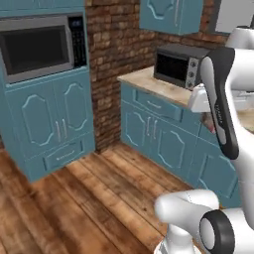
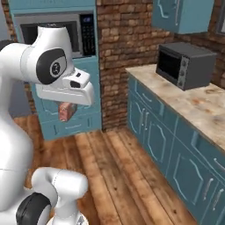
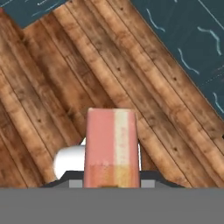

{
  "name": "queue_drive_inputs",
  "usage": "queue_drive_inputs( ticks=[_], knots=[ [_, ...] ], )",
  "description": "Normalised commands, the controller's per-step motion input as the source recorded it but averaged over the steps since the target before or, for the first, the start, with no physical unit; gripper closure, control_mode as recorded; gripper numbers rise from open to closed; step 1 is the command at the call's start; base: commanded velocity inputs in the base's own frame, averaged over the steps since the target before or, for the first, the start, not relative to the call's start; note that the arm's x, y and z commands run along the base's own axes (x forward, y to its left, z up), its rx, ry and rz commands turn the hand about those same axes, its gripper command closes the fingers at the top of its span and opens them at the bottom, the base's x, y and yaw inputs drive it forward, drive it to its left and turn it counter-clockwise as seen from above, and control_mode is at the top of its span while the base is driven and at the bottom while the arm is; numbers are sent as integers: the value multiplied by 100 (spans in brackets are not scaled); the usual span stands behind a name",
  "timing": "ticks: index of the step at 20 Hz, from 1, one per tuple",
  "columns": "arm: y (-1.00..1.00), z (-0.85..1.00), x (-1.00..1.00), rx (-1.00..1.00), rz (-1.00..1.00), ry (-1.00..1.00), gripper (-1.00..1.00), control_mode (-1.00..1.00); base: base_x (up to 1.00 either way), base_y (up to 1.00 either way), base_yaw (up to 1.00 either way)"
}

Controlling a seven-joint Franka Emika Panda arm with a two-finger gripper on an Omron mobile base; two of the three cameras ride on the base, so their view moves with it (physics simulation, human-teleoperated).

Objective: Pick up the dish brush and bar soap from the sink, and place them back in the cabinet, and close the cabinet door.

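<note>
My gripper (image 2: 67,112) is shut on the bar soap (image 2: 66,110), a small reddish-pink block with a paler stripe. It hangs under the white hand, high above the wooden floor. In the hand view the bar soap (image 3: 113,146) stands upright between the jaws of the gripper (image 3: 113,181) and covers most of the fingertips, with floor planks behind it. In the left base view the hand is at the right, in front of the counter, and a sliver of the bar soap (image 1: 210,124) shows beside the forearm. The sink and the dish brush are out of view.
A toaster oven (image 2: 184,63) stands on the beige counter (image 2: 200,107) above low teal cupboards (image 1: 158,131). A teal wall cupboard (image 1: 171,15) hangs above it, door shut. A built-in microwave (image 1: 37,47) sits in a tall teal unit on the left. A brick wall (image 1: 111,64) lies between them.
</note>
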Motion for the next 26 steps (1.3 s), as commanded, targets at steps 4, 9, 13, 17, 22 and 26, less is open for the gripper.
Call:
queue_drive_inputs(
  ticks=[4, 9, 13, 17, 22, 26],
  knots=[
    [0, 0, 0, 0, 0, 0, 100, 100, 32, 0, -78],
    [0, 0, 0, 0, 0, 0, 100, 100, 41, 0, -72],
    [0, 0, 0, 0, 0, 0, 100, 100, 53, 0, -64],
    [0, 0, 0, 0, 0, 0, 100, 100, 63, 0, -54],
    [0, 0, 0, 0, 0, 0, 100, 100, 73, 0, -32],
    [0, 0, 0, 0, 0, 0, 100, 100, 79, -2, -24]
  ],
)
